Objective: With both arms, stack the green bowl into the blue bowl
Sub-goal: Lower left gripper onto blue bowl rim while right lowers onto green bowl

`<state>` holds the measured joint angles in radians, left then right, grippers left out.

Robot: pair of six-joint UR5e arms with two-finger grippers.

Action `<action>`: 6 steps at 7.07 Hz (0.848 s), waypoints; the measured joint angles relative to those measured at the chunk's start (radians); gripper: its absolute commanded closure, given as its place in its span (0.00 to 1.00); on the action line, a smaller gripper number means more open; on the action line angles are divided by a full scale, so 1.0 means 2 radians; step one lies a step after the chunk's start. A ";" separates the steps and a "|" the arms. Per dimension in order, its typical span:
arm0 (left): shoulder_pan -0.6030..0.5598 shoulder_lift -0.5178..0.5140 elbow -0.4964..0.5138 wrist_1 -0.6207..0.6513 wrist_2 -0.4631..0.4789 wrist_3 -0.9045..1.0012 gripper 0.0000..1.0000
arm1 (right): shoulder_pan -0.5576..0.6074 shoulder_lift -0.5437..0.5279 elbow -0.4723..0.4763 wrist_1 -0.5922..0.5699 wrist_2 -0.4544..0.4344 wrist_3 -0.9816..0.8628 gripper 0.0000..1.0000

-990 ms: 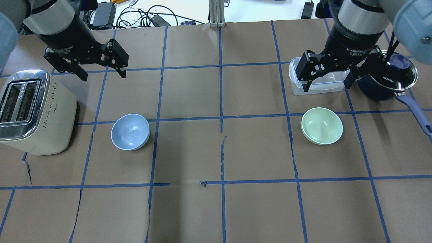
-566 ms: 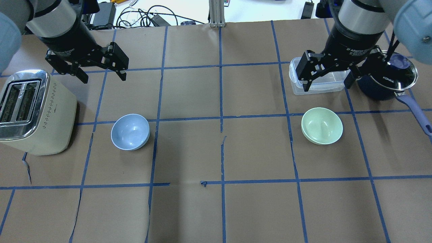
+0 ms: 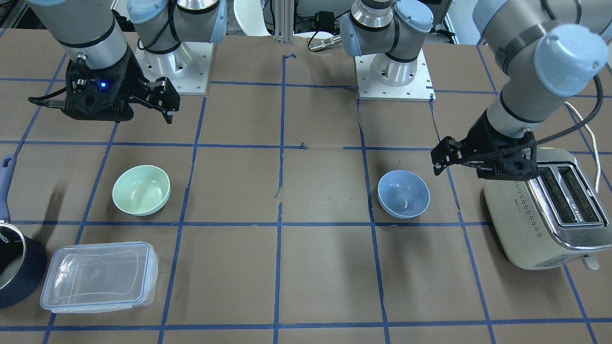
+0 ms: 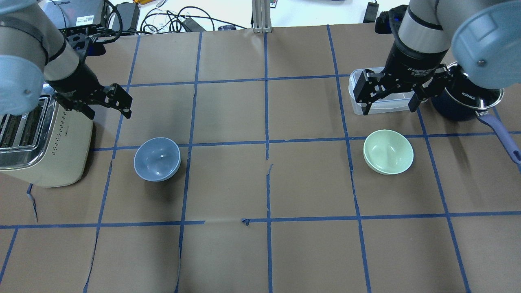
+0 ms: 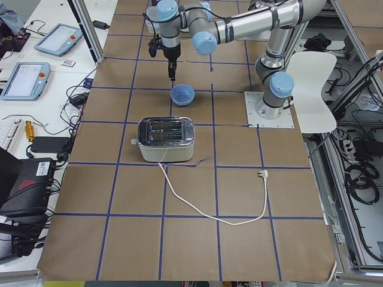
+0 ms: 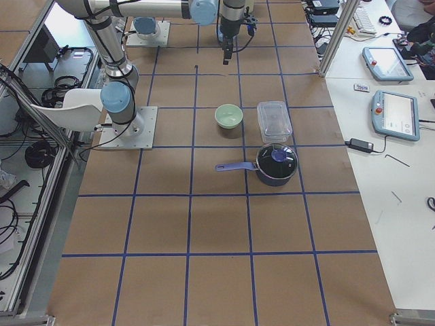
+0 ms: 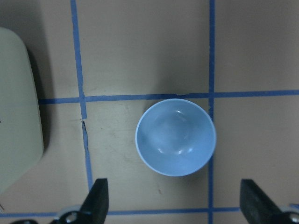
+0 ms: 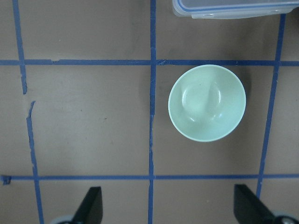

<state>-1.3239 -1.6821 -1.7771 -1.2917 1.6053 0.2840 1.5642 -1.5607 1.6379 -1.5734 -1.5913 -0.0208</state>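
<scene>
step: approach, as i judged it; the green bowl (image 4: 388, 151) wanted a straight descent onto its rim by the right gripper (image 4: 389, 110), one finger inside and one outside, clear of the plastic container (image 4: 356, 106).
green bowl: pale mint, glossy, upright, empty, near the desk's right edge.
blue bowl (image 4: 157, 158): upright, empty, toward the left edge, beside the toaster (image 4: 49, 138).
right gripper: spread wide, empty.
left gripper (image 4: 108, 114): spread wide, empty, aloft.

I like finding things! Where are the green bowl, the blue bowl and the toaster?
Green bowl (image 4: 388, 151): overhead view, middle of its inside.
Blue bowl (image 4: 157, 158): overhead view, middle of its inside.
Toaster (image 3: 522, 229): front-facing view, its cream side.
</scene>
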 measured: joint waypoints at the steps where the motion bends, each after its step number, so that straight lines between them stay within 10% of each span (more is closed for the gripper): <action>1: 0.006 -0.018 -0.042 0.060 0.001 0.009 0.00 | 0.000 0.015 0.022 -0.044 -0.001 -0.002 0.00; 2: 0.009 -0.034 -0.073 0.109 0.001 0.012 0.07 | -0.003 0.029 0.049 -0.086 -0.001 -0.003 0.00; 3: 0.010 -0.049 -0.091 0.140 0.000 0.013 0.44 | -0.010 0.040 0.081 -0.131 -0.002 -0.001 0.00; 4: 0.010 -0.061 -0.101 0.149 0.001 0.014 0.57 | -0.018 0.045 0.115 -0.174 -0.001 -0.001 0.00; 5: 0.012 -0.073 -0.111 0.153 0.001 0.014 1.00 | -0.022 0.048 0.148 -0.218 -0.001 -0.003 0.00; 6: 0.017 -0.082 -0.121 0.157 0.000 0.014 1.00 | -0.024 0.056 0.174 -0.264 0.001 -0.004 0.00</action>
<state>-1.2895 -1.8463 -2.0184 -0.9785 1.6052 0.3110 1.5158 -1.4496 1.9864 -2.1021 -1.5901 -0.0283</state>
